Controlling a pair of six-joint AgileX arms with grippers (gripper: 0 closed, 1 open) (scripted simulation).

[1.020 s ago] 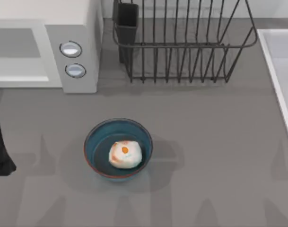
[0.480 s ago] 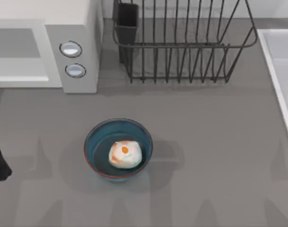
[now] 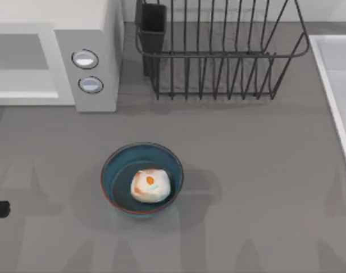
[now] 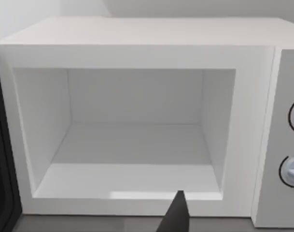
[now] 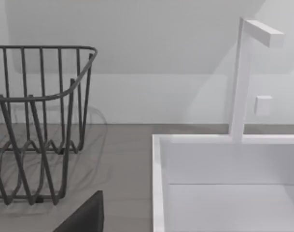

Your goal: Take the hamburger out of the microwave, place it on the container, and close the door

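Your left claw (image 4: 176, 215) shows as a dark tip low in front of the microwave (image 4: 137, 43) in its wrist view, and as a dark sliver at the far left edge of the top view, about level with the bowl; whether it is open or closed cannot be told from here, though nothing appears to be held in it. Straight ahead of it the microwave's cavity stands open and bare. A dark strip beside the opening is probably the swung-out door (image 4: 0, 159), but too little of it shows to be sure. Further out, in the lower middle of the top view, the hamburger (image 3: 150, 185) already sits inside the container (image 3: 111, 168) on the grey desk (image 3: 263, 182), well apart from the microwave in the upper left. The dish rack (image 3: 218, 57) fills the upper middle. Your right claw (image 5: 84, 216) is parked off to the right near the sink (image 5: 159, 164), its state likewise unclear. So take the fetching and placing as done, judging by how things lie; closing the door is the step in hand. For the next move, bring the left claw round behind the door's free edge and push it in a sweeping arc toward the opening until it meets the frame, keeping clear of the bowl
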